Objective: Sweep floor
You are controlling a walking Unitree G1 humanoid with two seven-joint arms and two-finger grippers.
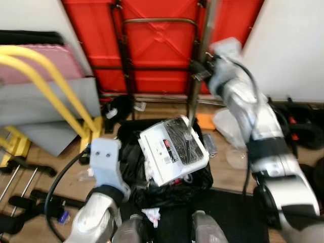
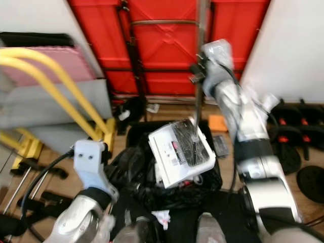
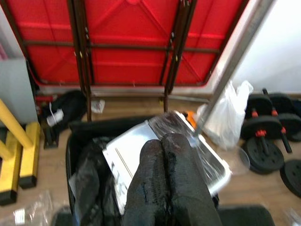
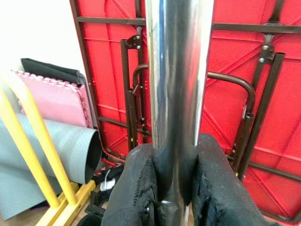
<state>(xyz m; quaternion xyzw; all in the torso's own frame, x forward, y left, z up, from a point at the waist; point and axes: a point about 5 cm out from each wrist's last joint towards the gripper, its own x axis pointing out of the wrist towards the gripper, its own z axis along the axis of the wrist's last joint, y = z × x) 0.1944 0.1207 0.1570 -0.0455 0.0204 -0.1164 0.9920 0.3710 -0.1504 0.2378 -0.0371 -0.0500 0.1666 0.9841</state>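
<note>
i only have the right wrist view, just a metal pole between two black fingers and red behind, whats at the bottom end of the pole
Observer: The pole runs down to a white dustpan and meets its dark inside; the pan sits tilted over a black bag on the floor.
Operator: ok where is the left arm
Observer: The left gripper hangs low, beside the bag, with its fingers pressed together and nothing between them.
Operator: anything on the floor to my right
Observer: A clear plastic bag lies just right of the dustpan, and black dumbbell weights lie farther right by the white wall.
</note>
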